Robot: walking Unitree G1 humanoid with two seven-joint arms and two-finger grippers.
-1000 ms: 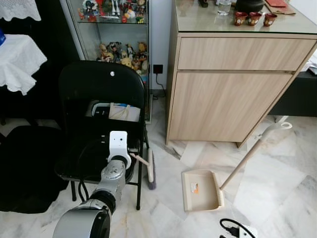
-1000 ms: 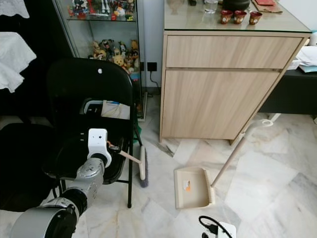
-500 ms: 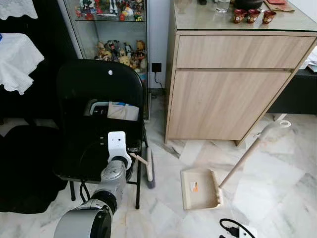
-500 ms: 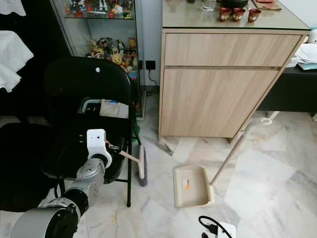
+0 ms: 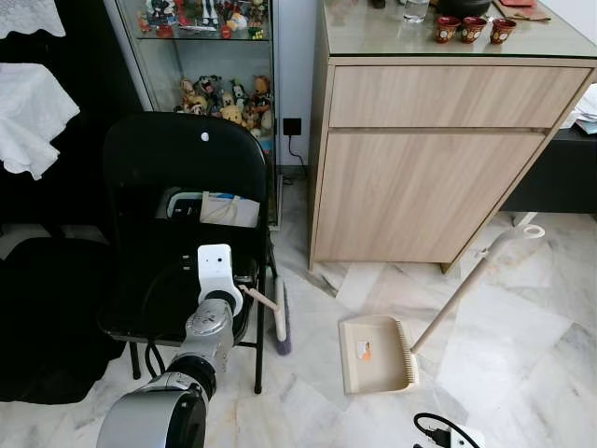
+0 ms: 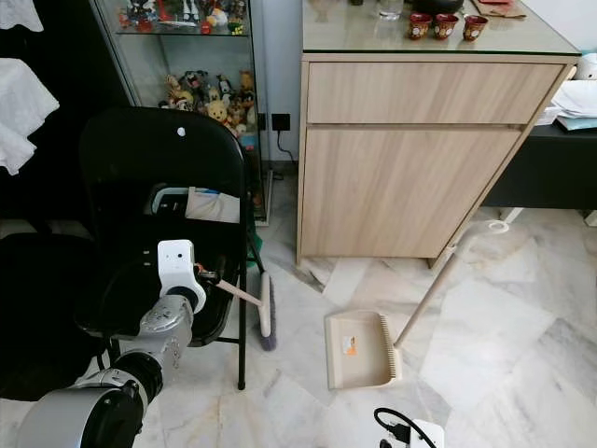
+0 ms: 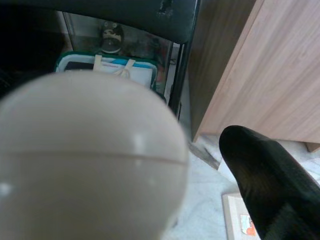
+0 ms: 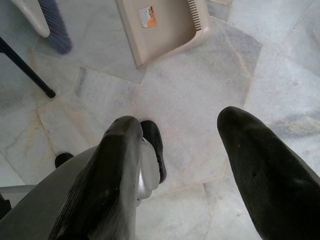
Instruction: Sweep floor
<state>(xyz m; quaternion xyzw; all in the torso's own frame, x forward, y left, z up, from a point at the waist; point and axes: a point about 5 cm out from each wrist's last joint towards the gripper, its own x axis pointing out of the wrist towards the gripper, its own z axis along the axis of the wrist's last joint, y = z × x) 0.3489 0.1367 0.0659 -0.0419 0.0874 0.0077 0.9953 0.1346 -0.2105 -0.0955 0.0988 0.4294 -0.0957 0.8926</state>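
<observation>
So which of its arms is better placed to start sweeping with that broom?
The left. Its left gripper is already at the broom handle beside the black chair, with the dustpan nearby. The right gripper hangs open over bare floor.

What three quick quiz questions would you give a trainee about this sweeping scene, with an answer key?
1. True or false: the dustpan lies on the floor in front of the wooden cabinet.
2. The broom has its head: A) on the chair seat, B) on the floor beside the black chair, C) inside the dustpan.
3. Which one holds the broom's handle, the left gripper or the right gripper?
Key: 1 true; 2 B; 3 left gripper.
</observation>
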